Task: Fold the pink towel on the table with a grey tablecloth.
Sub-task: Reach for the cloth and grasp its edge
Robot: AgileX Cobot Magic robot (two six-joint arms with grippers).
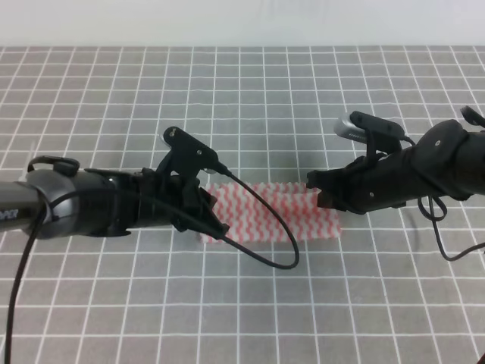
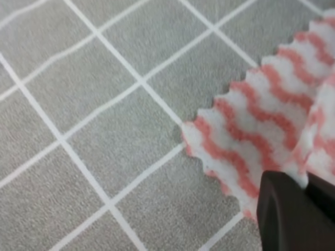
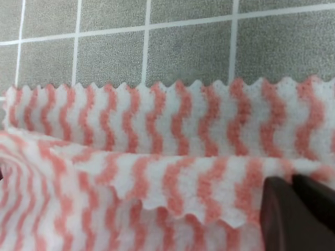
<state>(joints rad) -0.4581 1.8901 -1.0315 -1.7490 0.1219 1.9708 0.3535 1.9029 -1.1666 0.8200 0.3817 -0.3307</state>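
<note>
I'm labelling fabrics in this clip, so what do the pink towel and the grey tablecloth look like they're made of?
Pink towel: apparently a thin, soft, matte fleece or nonwoven cloth; its surface is fuzzy, its edges zigzag-cut without a hem, and it folds limply. Grey tablecloth: seemingly a matte, felt-like or finely woven fabric with a speckled grain and printed white grid lines; the exact fibre can't be told.

Table with a grey tablecloth (image 1: 250,91): flat grey cloth ruled with a thin white grid, filling most of the exterior view. Lying directly on it, near the middle: one pink towel (image 1: 269,212), pink-and-white zigzag stripes, jagged edges, an upper layer folded over the lower.
</note>
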